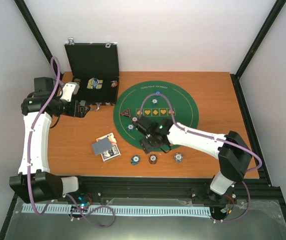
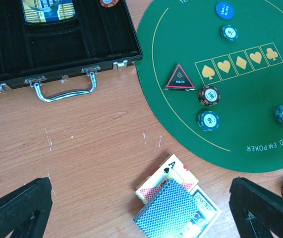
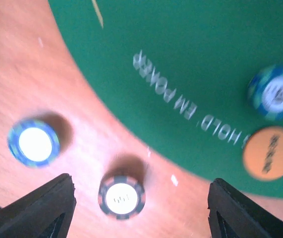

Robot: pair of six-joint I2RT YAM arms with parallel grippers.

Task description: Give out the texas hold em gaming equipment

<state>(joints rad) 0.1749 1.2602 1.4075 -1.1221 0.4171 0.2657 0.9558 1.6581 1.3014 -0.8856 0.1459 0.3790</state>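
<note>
- The left gripper (image 2: 139, 187) has its fingers (image 2: 17, 208) spread as wide as they go. They hold nothing and touch nothing.
- Below it, on the bare wood of the table (image 2: 91, 139), lies a small pile of cards (image 2: 176, 206): one with its grey-blue back up, and others face up under it.
- The right gripper (image 3: 141, 201) is also open, its fingers (image 3: 47, 206) well apart and gripping nothing.
- A dark red chip (image 3: 121, 197) lies on the wood between them, apart from both. A blue chip (image 3: 33, 144) lies near it to one side.
- In the top view a third chip (image 1: 178, 158) lies on the wood to the right of the right gripper.
- Just past the edge of the green mat (image 3: 181, 39), a blue-green chip (image 3: 275, 92) and an orange disc (image 3: 270, 152) lie close together on the mat.
- The triangular token (image 2: 180, 78) sits near the left edge of the mat, with two chips just beside it. The blue disc (image 2: 225, 10) lies farther in.
- The black case (image 2: 57, 54) stands open at the far left, its corner almost touching the mat.
- There is bare wood between the case and the cards, and also to the right of the mat.
</note>
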